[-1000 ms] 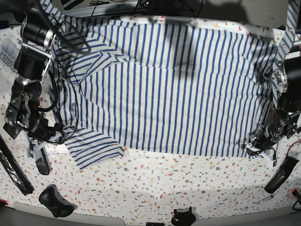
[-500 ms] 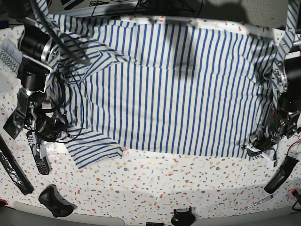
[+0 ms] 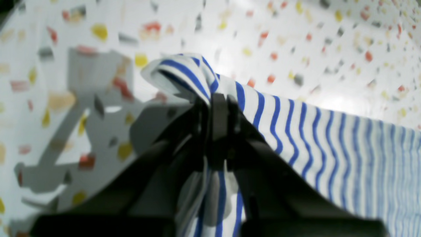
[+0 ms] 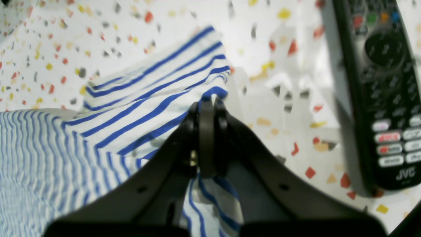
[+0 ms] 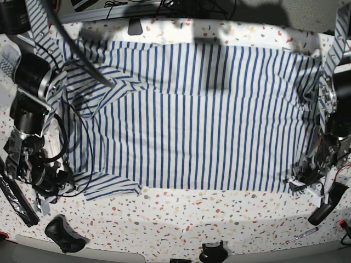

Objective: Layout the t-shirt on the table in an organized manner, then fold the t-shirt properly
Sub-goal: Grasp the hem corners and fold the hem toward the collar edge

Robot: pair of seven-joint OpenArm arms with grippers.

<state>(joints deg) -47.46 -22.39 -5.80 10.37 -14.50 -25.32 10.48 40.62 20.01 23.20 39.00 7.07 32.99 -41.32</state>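
T-shirt [image 5: 197, 115]: spread wide over the table [image 5: 219, 213], stripes running far to near in base view, covers most of the middle
Left side of base view: right gripper [image 4: 207, 105] pressed together on a sleeve corner, cloth pinched between the pads, sleeve hem bunched just under it
Left edge room: tight (remote and dark gear crowd that corner); remote control [image 4: 381, 95] lies flat just beside the pinched sleeve, not touching the cloth
Writing: "JVC" readable at the remote's lower end in the right wrist view; button labels too blurred to read
Near edge: bottom hem of the shirt runs roughly straight across; bare speckled strip of table in front of it, open along most of its width
Near-edge clutter: black controller [image 5: 64, 234] at near left, small black object [image 5: 213, 253] at near centre, both apart from the shirt
Far edge: shirt reaches close to the far table edge, little bare surface beyond it
Right side of base view: left gripper [image 3: 217, 98] clamped on the shirt's hem corner, cloth folded over the closed tips
Right edge room: narrow; black handle-like object [image 5: 328, 204] near the gripper, well off the cloth
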